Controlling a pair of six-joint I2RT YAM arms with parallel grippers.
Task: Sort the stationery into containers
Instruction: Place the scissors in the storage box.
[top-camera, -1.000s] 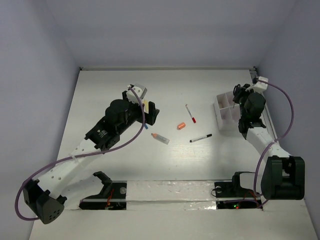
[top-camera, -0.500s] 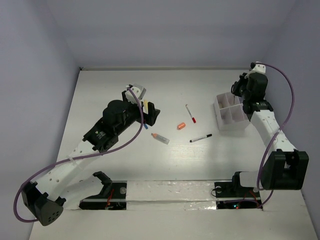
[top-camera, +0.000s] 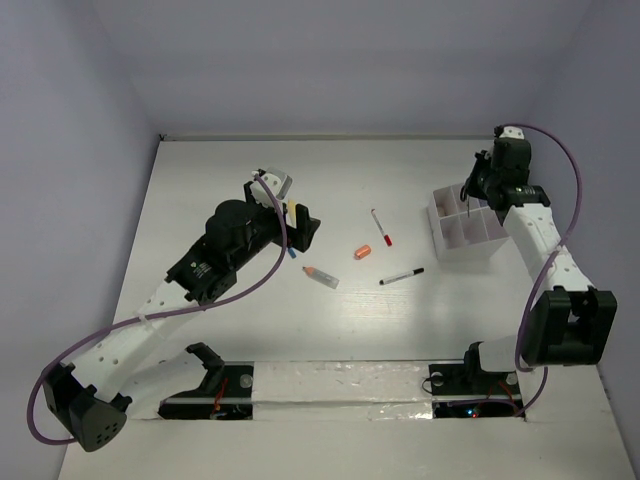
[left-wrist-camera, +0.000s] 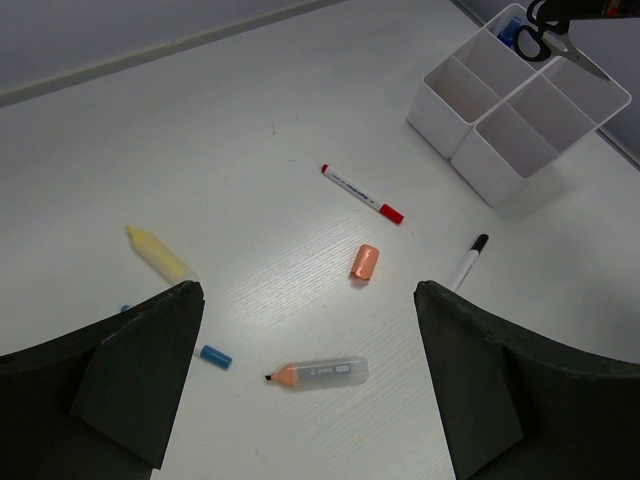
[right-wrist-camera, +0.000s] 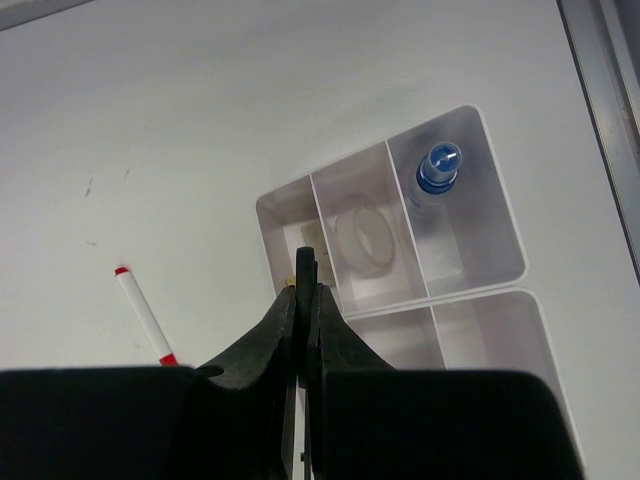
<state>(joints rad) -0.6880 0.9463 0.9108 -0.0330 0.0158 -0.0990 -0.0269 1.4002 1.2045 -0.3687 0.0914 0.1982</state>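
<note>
White table (top-camera: 330, 170). Right gripper (right-wrist-camera: 303, 298) clamped on scissors (left-wrist-camera: 540, 35), blade poised over organizer box (top-camera: 465, 250) — tape roll (right-wrist-camera: 365, 238), blue-capped tube (right-wrist-camera: 440, 165) already inside. Left gripper (left-wrist-camera: 308, 300) spread wide above red-capped pen (left-wrist-camera: 360, 193), orange cap (left-wrist-camera: 365, 262), black marker (left-wrist-camera: 465, 262), crayon (left-wrist-camera: 315, 373), cream stick (left-wrist-camera: 158, 255) — all unsorted.

Worktop (left-wrist-camera: 250, 140) white, faint wood grain. Organizer box (left-wrist-camera: 482, 165) white. Red-capped pen (left-wrist-camera: 362, 194): white barrel, red cap. Orange cap (left-wrist-camera: 365, 262) plain orange. Black marker (left-wrist-camera: 466, 262): white barrel, black cap. Crayon (left-wrist-camera: 317, 373): grey-clear body, orange tip. Stick (left-wrist-camera: 158, 253) pale yellow. Blue-tipped pen (left-wrist-camera: 214, 355): blue end. Scissors (left-wrist-camera: 562, 40): black handles. Tape roll (right-wrist-camera: 363, 236) translucent white.
</note>
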